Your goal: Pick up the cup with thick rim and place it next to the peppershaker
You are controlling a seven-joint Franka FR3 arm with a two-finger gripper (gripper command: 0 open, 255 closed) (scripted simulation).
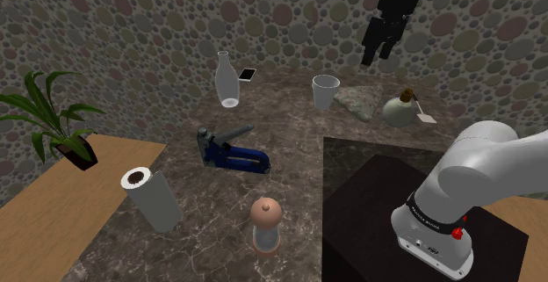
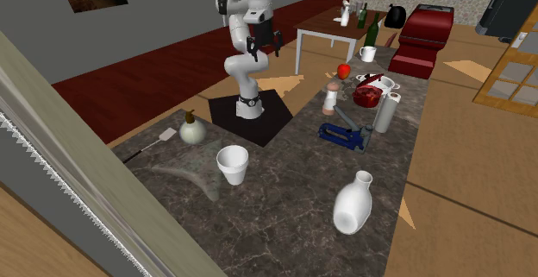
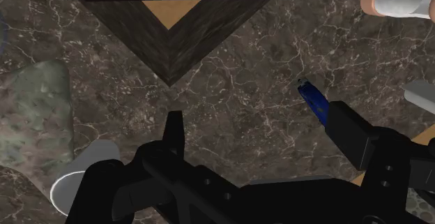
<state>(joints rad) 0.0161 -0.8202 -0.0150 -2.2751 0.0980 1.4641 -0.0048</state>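
Shoulder view: my gripper (image 1: 378, 55) hangs high above the far part of the dark marble counter (image 1: 290, 162), fingers pointing down. In the wrist view the gripper (image 3: 256, 114) has its jaws spread wide with bare marble between them; they have hold of nothing.

The cup (image 1: 325, 91), pale and thick-rimmed, stands upright on the far side of the counter. It is below the gripper and toward the shoulder view's left of it, between a white vase (image 1: 227, 80) on the left and a grey-green cloth (image 1: 358, 102) just beside it on the right. In the wrist view the cup (image 3: 84, 177) lies outside the jaws, beside one finger (image 3: 174, 128).

The peppershaker (image 1: 266, 226), with a brown top and base, stands upright at the near edge of the counter, well apart from the cup. A blue stapler (image 1: 230, 148) lies between the two. A paper towel roll (image 1: 151, 197) stands to the left of the peppershaker. A round corked flask (image 1: 400, 109) sits to the right of the cloth.
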